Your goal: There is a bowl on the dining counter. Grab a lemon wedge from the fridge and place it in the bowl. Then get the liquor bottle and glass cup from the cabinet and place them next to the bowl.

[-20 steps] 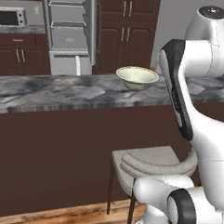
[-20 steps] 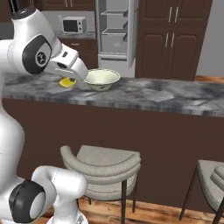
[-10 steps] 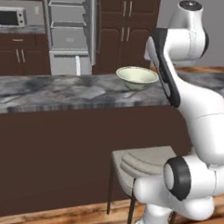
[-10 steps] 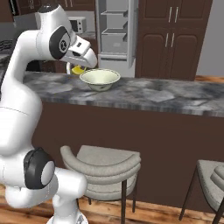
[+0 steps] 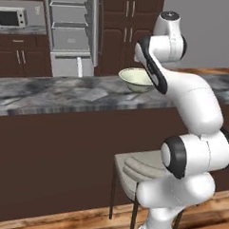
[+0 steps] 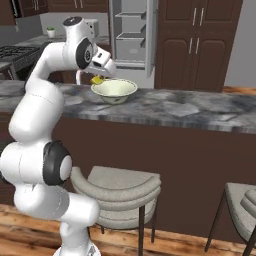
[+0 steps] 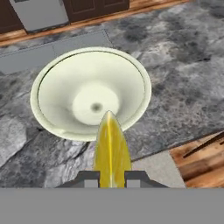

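I've got the gripper pinched nearly shut on the lemon wedge just above the bowl rim; light, slick, squashy, I'd judge, so hold its flat flanks.

The bowl stands on the dining counter, with the lemon wedge clamped in the gripper just above its near rim, the open fridge behind the counter, and stools before it.
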### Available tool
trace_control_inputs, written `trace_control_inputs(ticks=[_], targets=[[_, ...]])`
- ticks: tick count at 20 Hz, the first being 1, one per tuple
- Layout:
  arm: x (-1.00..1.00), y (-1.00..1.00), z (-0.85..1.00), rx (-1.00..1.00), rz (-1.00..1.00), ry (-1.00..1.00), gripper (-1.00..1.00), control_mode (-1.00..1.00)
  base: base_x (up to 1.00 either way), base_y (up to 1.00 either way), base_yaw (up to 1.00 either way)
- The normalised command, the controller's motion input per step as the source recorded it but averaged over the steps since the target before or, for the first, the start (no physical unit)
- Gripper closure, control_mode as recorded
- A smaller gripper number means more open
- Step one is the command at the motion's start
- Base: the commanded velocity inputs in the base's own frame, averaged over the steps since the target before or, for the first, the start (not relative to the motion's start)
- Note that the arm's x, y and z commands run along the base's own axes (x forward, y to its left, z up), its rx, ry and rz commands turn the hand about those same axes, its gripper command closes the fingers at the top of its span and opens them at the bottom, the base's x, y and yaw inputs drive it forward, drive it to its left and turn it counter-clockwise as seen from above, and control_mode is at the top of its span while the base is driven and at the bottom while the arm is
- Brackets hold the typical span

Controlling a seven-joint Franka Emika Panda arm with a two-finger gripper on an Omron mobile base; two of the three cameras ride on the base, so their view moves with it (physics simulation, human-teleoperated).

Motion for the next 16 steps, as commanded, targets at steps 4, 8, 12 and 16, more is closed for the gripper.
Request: trace_control_inputs(ticks=[4,8,12,16], targets=[[0.90,0.00,-0.14,0.01,0.00,0.01,1.00,-1.00,0.00,0.00,0.00],[0.87,0.00,-0.11,0.00,0.00,0.02,1.00,-1.00,0.00,0.00,0.00],[0.65,0.00,-0.14,0.00,-0.01,0.03,1.00,-1.00,0.00,0.00,0.00],[0.40,0.00,-0.33,0.00,-0.02,0.08,1.00,-1.00,0.00,0.00,0.00]])
